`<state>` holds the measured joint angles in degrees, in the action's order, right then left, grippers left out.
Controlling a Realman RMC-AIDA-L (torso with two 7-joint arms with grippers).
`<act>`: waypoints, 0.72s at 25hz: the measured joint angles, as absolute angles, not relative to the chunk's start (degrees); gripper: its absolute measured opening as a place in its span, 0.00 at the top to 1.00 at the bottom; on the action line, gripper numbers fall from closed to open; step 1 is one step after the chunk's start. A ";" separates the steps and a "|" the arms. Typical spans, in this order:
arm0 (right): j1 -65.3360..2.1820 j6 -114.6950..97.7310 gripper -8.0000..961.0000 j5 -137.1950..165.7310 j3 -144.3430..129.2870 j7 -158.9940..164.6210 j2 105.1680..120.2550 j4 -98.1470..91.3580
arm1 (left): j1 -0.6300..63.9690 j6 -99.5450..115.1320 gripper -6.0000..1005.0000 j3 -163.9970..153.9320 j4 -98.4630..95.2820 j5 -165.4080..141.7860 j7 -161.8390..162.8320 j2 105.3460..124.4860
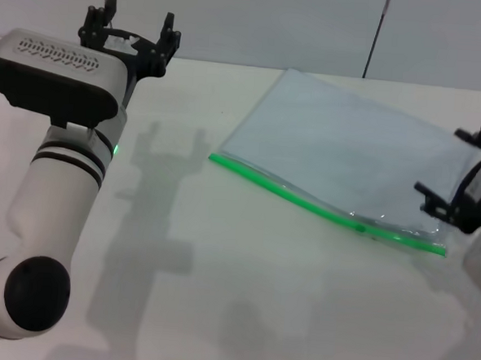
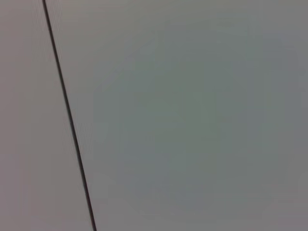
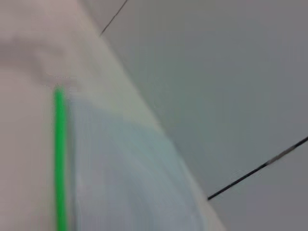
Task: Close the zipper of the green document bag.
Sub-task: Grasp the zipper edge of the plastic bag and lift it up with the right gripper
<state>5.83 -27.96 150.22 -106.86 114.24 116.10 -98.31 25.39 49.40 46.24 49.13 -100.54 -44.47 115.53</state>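
1. The green document bag [image 1: 349, 146] lies flat on the white table [image 1: 242, 294], set at a slant, so its bright edge faces the robot – a sensible lie, since that is the side to be worked.

2. The zipper [image 1: 304, 202] runs along that near edge from the left corner to the right one. A small dark spot sits on the strip towards the right end; it may be the slider, though I cannot be sure.

3. The right tool [image 1: 460, 189] hangs just over the right end of the bag, its fingers apart, near that end of the strip – placed, I judge, to come at the slider or pin the corner.

4. The left tool [image 1: 131, 30] is held high near the back wall, well apart from the bag, fingers spread and empty – parked out of the way.

5. The right wrist view shows the green strip [image 3: 59, 159] and pouch running to the table's far edge.
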 joint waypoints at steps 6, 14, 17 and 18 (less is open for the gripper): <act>5.67 -31.63 0.12 158.74 -109.85 114.67 116.20 -96.87 | 24.55 49.39 0.19 46.88 49.13 -100.55 -44.48 115.28; 4.15 -33.72 0.12 165.71 -111.45 116.18 116.28 -93.37 | 22.88 49.39 0.19 48.57 49.23 -100.60 -44.47 114.62; 3.67 -33.84 0.13 165.81 -111.55 116.14 116.23 -92.68 | 22.50 49.39 0.19 48.57 49.73 -100.60 -44.49 114.29; 3.61 -33.93 0.13 165.85 -111.62 116.06 116.17 -92.44 | 22.44 49.39 0.19 48.57 49.76 -100.60 -44.50 114.26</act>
<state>3.61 -33.93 165.85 -111.62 116.06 116.17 -92.44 22.44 49.39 48.57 49.76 -100.60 -44.50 114.26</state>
